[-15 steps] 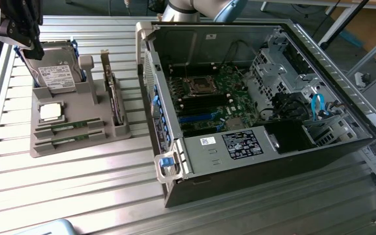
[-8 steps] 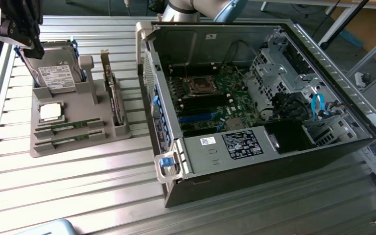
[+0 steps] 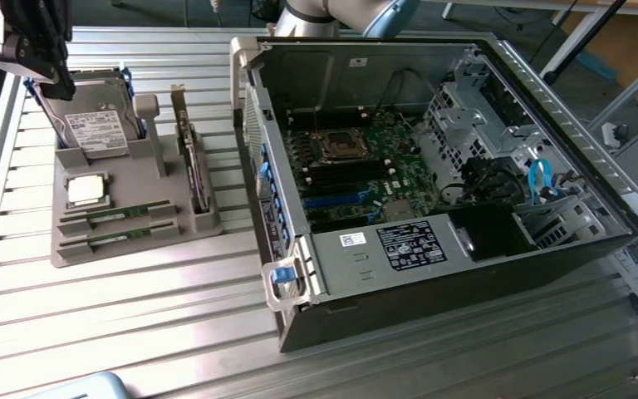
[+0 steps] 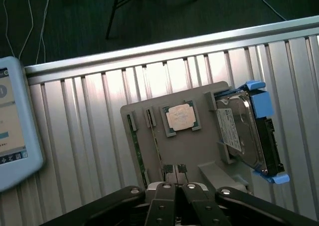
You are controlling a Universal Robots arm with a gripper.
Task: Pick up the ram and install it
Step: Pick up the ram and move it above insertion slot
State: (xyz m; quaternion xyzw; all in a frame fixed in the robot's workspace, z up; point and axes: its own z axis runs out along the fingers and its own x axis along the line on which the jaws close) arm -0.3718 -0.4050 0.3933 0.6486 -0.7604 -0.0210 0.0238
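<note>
Hand (image 4: 177, 182) hovers empty, fingers together, over the holder (image 4: 197, 151); best to open it and square up lengthwise along the ram (image 3: 116, 218).

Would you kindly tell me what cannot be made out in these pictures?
- Exterior view: the hand is cut off by the picture's edge.
- Exterior view: slots on the motherboard are too small and dark to tell whether empty.
- Wrist view: the shut hand hides the grey holder's near end.
- Wrist view: the tablet is cut off by the edge.
</note>
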